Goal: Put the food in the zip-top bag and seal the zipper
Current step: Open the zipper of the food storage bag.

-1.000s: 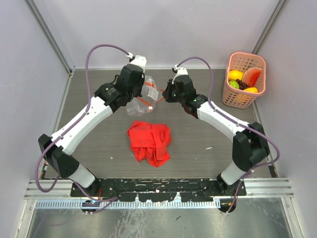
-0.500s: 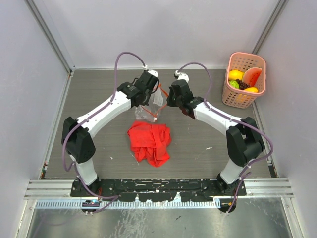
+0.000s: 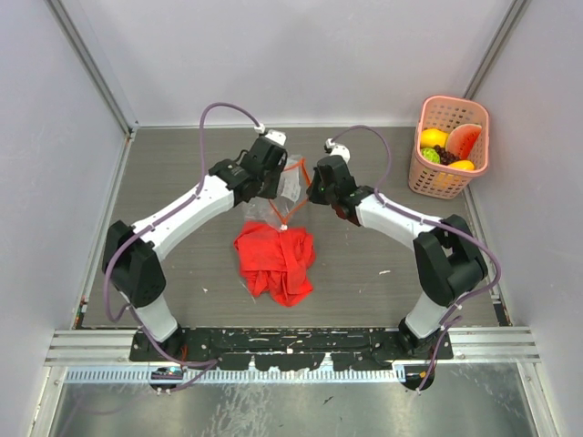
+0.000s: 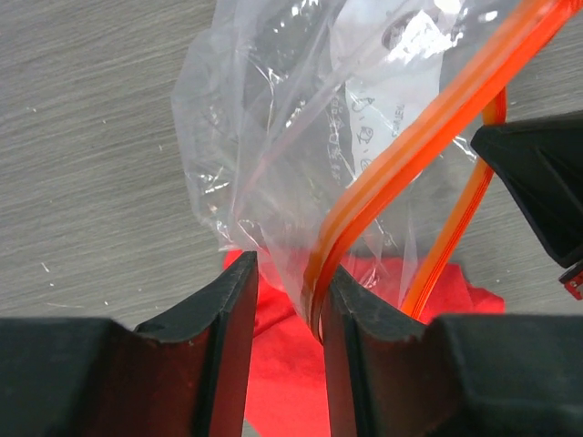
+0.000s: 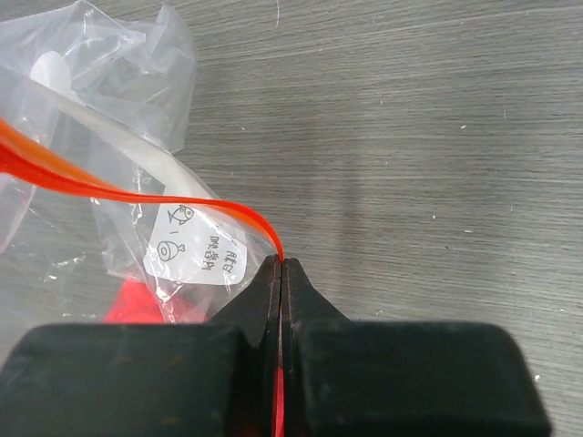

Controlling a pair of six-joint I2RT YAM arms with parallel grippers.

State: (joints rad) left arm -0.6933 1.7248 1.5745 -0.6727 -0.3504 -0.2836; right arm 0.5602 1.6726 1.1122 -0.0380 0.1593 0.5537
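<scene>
**The zip-top bag (image 3: 290,189) strung between two arms**

It hangs at the centre of the frame, just above the red cloth (image 3: 275,259) lying on the table (image 3: 164,173). The right claw (image 5: 281,271) is pinched tight on the zipper (image 5: 182,202), its fingers pressed together on the strip's middle. The left claw (image 4: 284,291) stands part-way apart. Clear film and orange strip run through the gap, the strip lying against one finger. The food (image 3: 446,147) sits in the pink basket (image 3: 454,102) at upper right, well apart from the bag.
</scene>
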